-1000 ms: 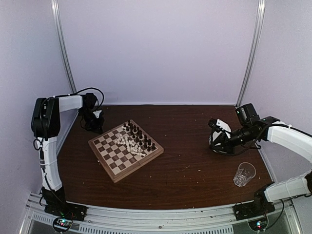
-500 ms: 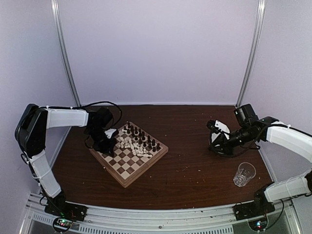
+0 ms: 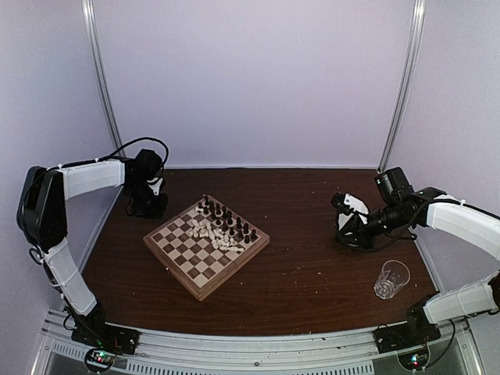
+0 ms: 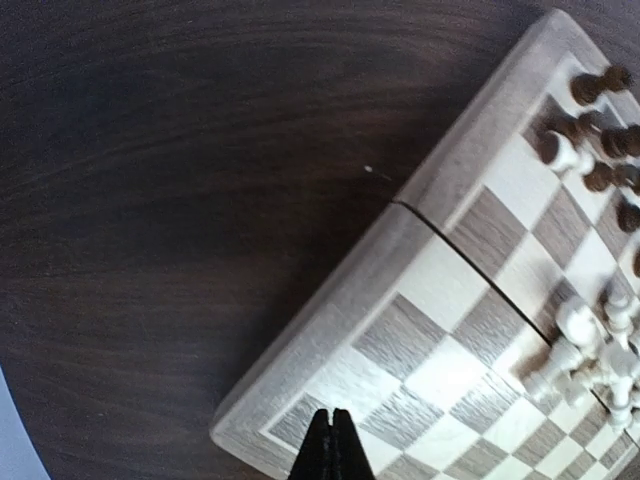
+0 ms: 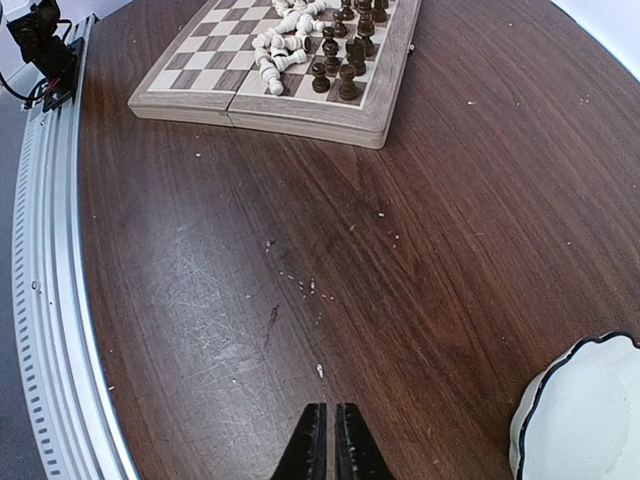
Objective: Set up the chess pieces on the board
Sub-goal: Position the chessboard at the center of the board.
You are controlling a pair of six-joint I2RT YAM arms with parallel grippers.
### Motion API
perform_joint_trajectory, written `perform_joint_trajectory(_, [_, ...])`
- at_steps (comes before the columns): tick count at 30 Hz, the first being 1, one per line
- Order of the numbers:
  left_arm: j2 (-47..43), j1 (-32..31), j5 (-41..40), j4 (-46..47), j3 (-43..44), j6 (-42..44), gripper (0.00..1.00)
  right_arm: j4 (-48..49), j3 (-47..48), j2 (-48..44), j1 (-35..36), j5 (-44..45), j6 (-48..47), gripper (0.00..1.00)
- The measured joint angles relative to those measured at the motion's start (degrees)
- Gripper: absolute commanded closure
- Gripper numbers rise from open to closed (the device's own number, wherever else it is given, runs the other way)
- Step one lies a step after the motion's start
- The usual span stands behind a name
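The board lies at an angle on the left half of the table. The chess pieces, dark and cream, are bunched along its far-right side, and several cream ones lie tipped over. My left gripper hangs shut and holds nothing, just off the board's far-left edge. In the left wrist view its tips stand over a corner of the board, with cream pieces and dark pieces at the right. My right gripper is shut and holds nothing over bare table, far from the board.
A clear plastic cup stands near the front right. A white scalloped bowl sits under the right arm, right of its fingertips. Small crumbs dot the dark wooden tabletop. A metal rail runs along the near edge.
The left arm swung over the board's left corner, then drew back to the far left. The board sits slightly shifted toward the right. The right arm has hardly moved.
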Motion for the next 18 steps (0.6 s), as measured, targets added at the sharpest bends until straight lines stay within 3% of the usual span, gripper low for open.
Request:
perform_joint_trajectory(8, [10.8, 2.1, -2.4, 0.0, 5.4, -0.4, 1.0, 0.0, -0.8, -0.9, 0.0, 1.0, -0.2, 0.94])
perform_joint_trajectory(18, [11.9, 2.5, 1.2, 0.2, 6.3, 0.7, 1.0, 0.0, -0.9, -0.9, 0.0, 1.3, -0.6, 0.93])
